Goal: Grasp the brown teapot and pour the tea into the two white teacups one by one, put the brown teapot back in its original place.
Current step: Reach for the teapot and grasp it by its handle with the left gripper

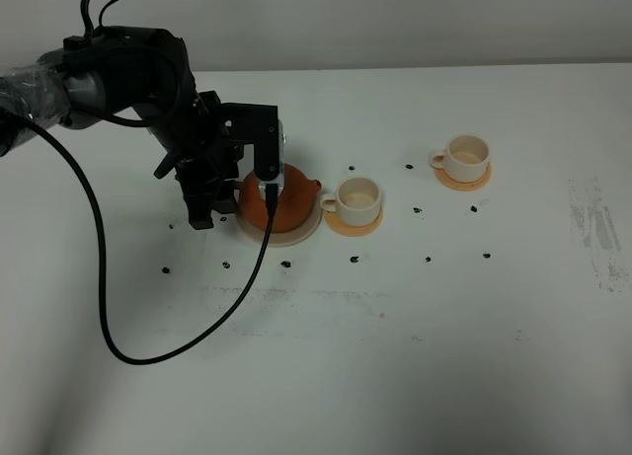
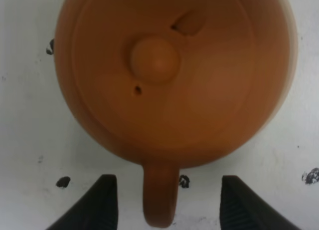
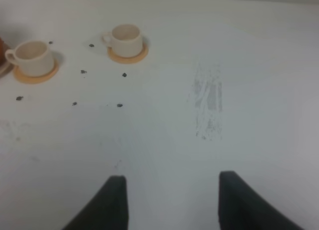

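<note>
The brown teapot (image 1: 294, 196) sits upright, lid on, on its pale beige saucer (image 1: 299, 237), the original place. My left gripper (image 1: 233, 192) is at the pot's left side. In the left wrist view the teapot (image 2: 169, 75) fills the frame, and the left gripper (image 2: 168, 190) is open with one finger on each side of the loop handle (image 2: 159, 200), neither touching it. The two white teacups stand on orange coasters, one (image 1: 358, 197) just right of the spout and one (image 1: 465, 157) farther right; the right wrist view also shows these cups (image 3: 34, 57) (image 3: 125, 39). My right gripper (image 3: 172, 190) is open and holds nothing.
Small black marks (image 1: 429, 258) dot the white table (image 1: 395, 356) around the saucer and coasters. A black cable (image 1: 148, 356) loops from the left arm across the table's front left. A grey smudge (image 1: 597, 228) lies at the far right.
</note>
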Action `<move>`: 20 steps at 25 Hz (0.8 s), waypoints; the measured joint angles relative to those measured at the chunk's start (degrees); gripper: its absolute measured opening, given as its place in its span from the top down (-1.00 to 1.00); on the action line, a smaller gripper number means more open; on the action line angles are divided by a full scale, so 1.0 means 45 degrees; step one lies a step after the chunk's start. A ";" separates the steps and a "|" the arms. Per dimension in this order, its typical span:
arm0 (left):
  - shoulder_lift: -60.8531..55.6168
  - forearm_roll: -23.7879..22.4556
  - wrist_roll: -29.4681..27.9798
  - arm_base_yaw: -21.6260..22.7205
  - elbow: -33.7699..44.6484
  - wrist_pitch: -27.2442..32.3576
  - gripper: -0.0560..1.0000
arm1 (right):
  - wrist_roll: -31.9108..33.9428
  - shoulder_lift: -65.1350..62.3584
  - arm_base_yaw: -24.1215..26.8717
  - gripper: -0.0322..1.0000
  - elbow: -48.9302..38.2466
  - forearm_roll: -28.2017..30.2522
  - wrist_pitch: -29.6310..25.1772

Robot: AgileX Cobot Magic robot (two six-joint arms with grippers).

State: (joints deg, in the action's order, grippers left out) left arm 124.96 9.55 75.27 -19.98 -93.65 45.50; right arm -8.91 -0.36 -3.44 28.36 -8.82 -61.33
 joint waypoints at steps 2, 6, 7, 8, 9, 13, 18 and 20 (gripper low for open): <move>0.0000 0.0000 -0.0003 0.0000 0.0000 0.0000 -0.01 | 0.0000 0.0000 0.0000 0.10 0.0000 0.0000 0.0000; 0.0000 0.0176 -0.0028 0.0000 0.0000 0.0000 -0.01 | 0.0000 0.0000 0.0000 0.10 0.0000 0.0000 0.0000; 0.0000 0.0239 -0.0031 0.0000 0.0000 0.0000 -0.01 | 0.0000 0.0000 0.0000 0.10 0.0000 0.0000 0.0000; 0.0000 0.0250 -0.0042 0.0000 0.0000 0.0000 -0.01 | 0.0000 0.0000 0.0000 0.10 0.0000 0.0000 0.0000; 0.0000 0.0250 -0.0042 0.0000 0.0000 0.0000 -0.01 | 0.0000 0.0000 0.0000 0.10 0.0000 0.0000 0.0000; 0.0000 0.0250 -0.0056 0.0000 0.0000 -0.0012 0.03 | 0.0000 0.0000 0.0000 0.10 0.0000 0.0000 0.0000; 0.0009 0.0250 -0.0072 0.0000 0.0000 -0.0059 0.13 | 0.0000 0.0000 0.0000 0.10 0.0000 0.0000 0.0000; 0.0073 0.0250 -0.0096 0.0000 0.0000 -0.0119 0.22 | 0.0000 0.0000 0.0000 0.10 0.0000 0.0000 0.0000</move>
State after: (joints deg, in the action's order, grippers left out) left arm 125.29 10.67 74.84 -19.98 -93.65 44.97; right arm -8.91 -0.36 -3.44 28.36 -8.82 -61.33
